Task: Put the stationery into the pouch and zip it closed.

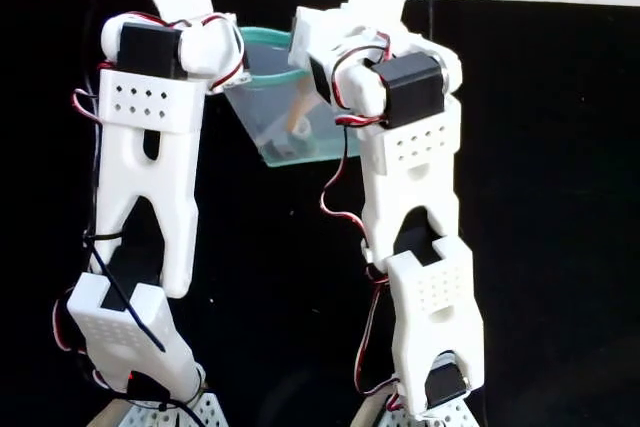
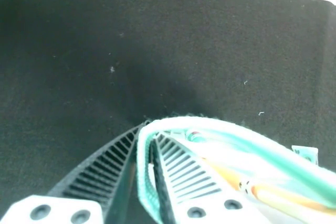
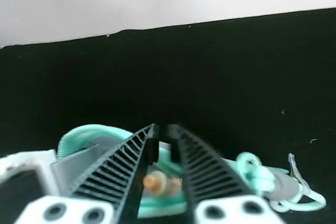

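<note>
Left claw (image 2: pixel 148 128) clamped on the teal rim of the pouch (image 1: pixel 272 142); right claw (image 3: pixel 163 129) narrowed over the pouch's mouth. Pouch hung between both arms toward 12 o'clock over the black table (image 1: pixel 550 197), mouth open. Stationery (image 1: pixel 299 119) inside, orange-tipped. Zip cord (image 3: pixel 254 174) just beside the right claw.

Mint green against black — the colours we see

We see a clear pouch (image 1: pixel 285 132) trimmed in mint green, orange-tan stationery (image 1: pixel 299 117) showing through it, plain white arms (image 1: pixel 150 167) — all over a plain black tablecloth (image 1: pixel 560 197).
</note>
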### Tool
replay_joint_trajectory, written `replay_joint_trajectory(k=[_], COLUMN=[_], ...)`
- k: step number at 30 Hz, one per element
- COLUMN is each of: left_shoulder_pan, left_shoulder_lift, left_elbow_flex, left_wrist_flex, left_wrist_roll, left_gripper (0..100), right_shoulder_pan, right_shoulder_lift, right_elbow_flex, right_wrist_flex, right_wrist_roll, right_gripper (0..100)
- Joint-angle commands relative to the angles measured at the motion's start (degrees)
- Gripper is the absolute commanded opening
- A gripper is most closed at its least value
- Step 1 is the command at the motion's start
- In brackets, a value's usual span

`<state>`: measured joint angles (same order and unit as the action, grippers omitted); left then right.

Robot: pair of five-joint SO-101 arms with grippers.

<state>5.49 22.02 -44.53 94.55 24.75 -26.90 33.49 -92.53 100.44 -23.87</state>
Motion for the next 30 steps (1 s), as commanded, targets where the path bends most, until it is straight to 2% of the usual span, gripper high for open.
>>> replay_joint_trajectory(k=[1,10,19,23,30], left_shoulder_pan=[-0.6,-0.6,-0.6,-0.3,0.0], left_shoulder_lift=[2.2,2.2,1.7,0.0,-4.6], left_elbow_flex=[1.5,1.5,1.2,0.0,-2.6], left_wrist_flex=[-0.3,-0.3,-0.4,-0.6,-0.5], left_wrist_roll=[0.0,0.0,0.0,0.2,0.3], left_gripper=[1,1,1,1,1], right_shoulder_pan=[-0.9,-3.8,-4.8,0.0,13.7], right_shoulder_lift=[-2.5,-12.5,-14.5,-14.6,-14.6], right_elbow_flex=[-0.7,-0.1,-0.7,-0.7,-0.7], right_wrist_flex=[0.7,0.7,0.7,0.6,0.6], right_wrist_roll=[0.7,0.8,0.8,0.8,0.8], right_gripper=[0.6,0.5,0.5,0.5,0.5])
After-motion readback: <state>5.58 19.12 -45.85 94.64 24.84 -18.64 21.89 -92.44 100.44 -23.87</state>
